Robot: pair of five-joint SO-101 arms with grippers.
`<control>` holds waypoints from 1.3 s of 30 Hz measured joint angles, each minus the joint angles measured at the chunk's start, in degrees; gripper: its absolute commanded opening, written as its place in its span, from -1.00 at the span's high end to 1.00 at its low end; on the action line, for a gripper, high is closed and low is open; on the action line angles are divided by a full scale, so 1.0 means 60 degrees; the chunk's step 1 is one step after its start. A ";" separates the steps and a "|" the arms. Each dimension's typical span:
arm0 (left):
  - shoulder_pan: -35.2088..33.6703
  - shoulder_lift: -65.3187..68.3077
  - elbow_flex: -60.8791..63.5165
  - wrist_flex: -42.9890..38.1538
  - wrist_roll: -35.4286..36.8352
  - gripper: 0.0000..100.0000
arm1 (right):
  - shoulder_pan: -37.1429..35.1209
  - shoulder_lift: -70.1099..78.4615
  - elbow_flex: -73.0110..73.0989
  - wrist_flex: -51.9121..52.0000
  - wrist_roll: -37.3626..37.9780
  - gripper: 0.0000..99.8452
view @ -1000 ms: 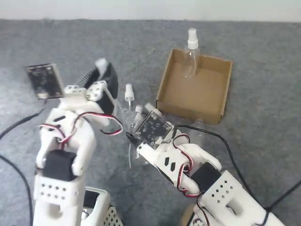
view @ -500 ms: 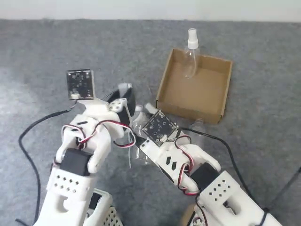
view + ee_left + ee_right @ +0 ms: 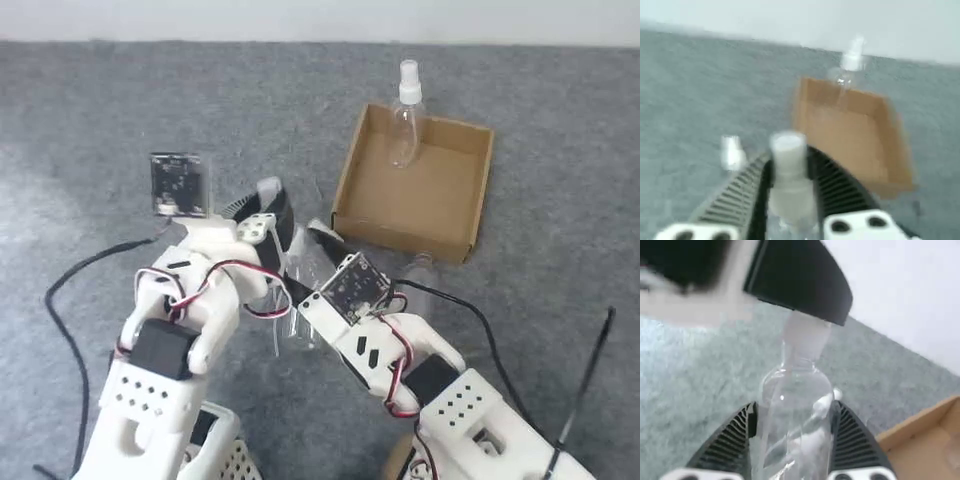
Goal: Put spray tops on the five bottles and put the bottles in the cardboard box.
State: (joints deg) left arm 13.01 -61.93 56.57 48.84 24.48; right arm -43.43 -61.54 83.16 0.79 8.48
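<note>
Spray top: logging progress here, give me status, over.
Left end effector shut on spray top. Right end effector shut on bottle, top at its neck. No obstruction seen.

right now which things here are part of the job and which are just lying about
Job:
- spray top in left gripper
- held bottle in right gripper
- box
- capped bottle standing in box
- loose bottle outside box, by its front wall

Lying about:
- cable
- grey carpet
</note>
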 measured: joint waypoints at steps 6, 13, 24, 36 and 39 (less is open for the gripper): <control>0.0029 -0.0015 0.0000 0.0015 -0.0132 0.98 | 0.0044 0.0000 0.0044 -0.0190 0.0000 0.99; 0.0044 -0.0015 0.0161 0.0059 -0.0630 0.97 | -0.0044 0.0000 0.0029 0.0234 0.0000 0.99; 0.0015 -0.0029 0.0044 0.0073 -0.1480 0.67 | 0.0264 0.0000 0.0410 -0.0850 0.0000 0.99; -0.0147 -0.1421 0.0059 0.0791 -0.1685 0.47 | 0.0308 0.0000 0.0645 -0.1919 -0.0015 0.99; -0.0147 -0.2447 0.0059 0.1275 -0.1700 0.47 | 0.0352 0.0000 0.0645 -0.1934 -0.0015 0.99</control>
State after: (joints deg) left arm 12.13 -76.62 56.92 56.48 14.29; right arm -41.32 -61.54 87.03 -10.81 8.40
